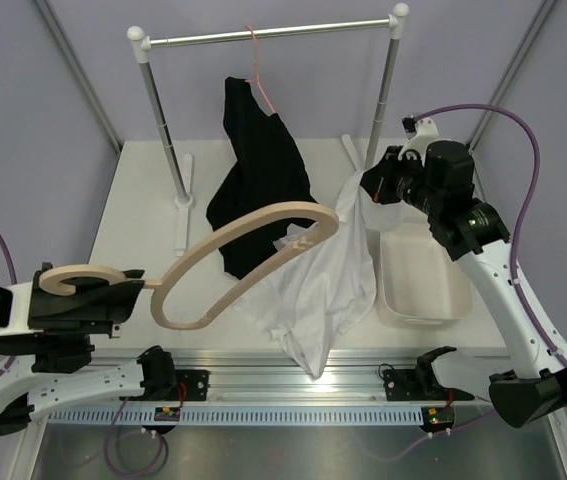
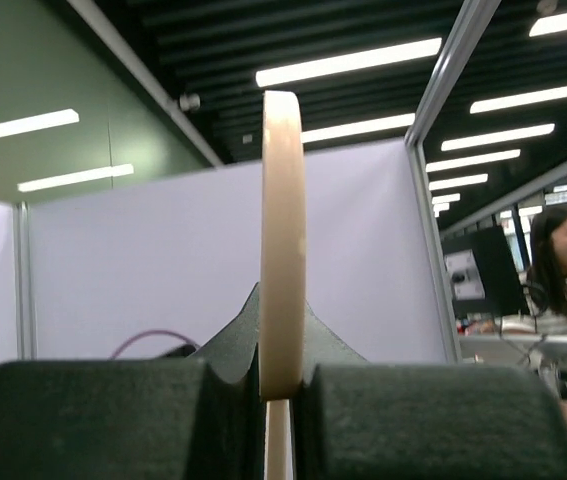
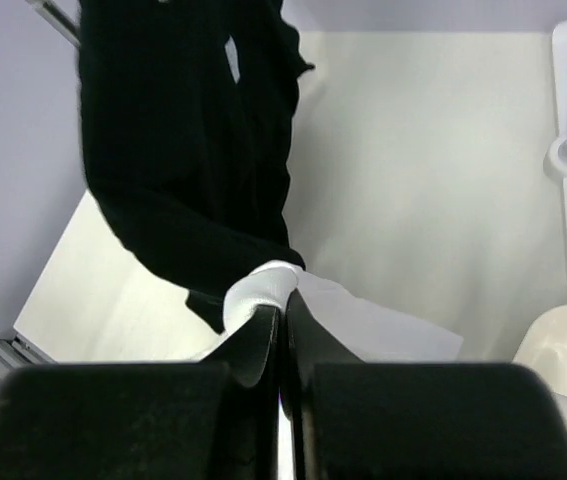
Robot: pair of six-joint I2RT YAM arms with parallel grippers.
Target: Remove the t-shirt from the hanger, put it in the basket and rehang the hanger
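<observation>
The beige wooden hanger (image 1: 233, 250) is held up near the camera, its hook at the left and its broad arm curving right. My left gripper (image 1: 113, 280) is shut on the hook, which shows edge-on between the jaws in the left wrist view (image 2: 283, 260). The white t-shirt (image 1: 323, 290) hangs from my right gripper and droops over the table's front. My right gripper (image 1: 371, 185) is shut on a fold of the t-shirt (image 3: 263, 290) at its upper right, lifted above the table.
A black garment (image 1: 258, 170) hangs on a thin pink wire hanger (image 1: 256, 70) from the metal rail (image 1: 273, 35) at the back. A white tub (image 1: 423, 275) stands at the right, under my right arm. The rack's posts stand left and right.
</observation>
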